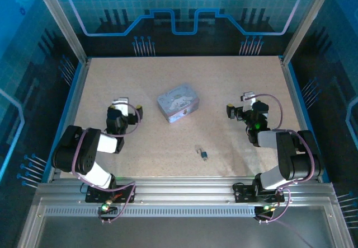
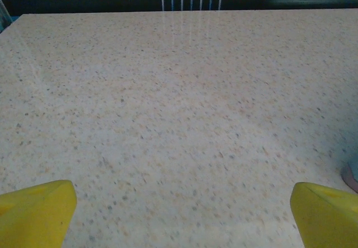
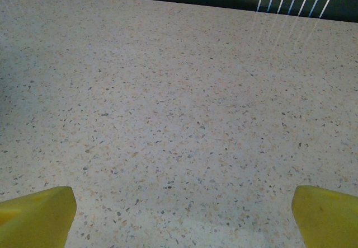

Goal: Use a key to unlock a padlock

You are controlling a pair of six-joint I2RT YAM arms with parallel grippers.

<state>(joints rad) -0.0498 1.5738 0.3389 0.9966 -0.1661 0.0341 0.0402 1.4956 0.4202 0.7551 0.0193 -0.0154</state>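
Both arms sit folded, elbows back towards their bases and wrists low over the surface (image 1: 224, 80). The left pincer (image 1: 125, 108) and right pincer (image 1: 246, 107) gape wide and hold nothing. The padlock (image 1: 205, 157) lies between the arms, nearer the bases. The key (image 1: 199, 149), just beside it, is barely discernible.

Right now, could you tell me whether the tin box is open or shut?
Shut: in the top view the tin box has its embossed lid flat on top, no interior showing.
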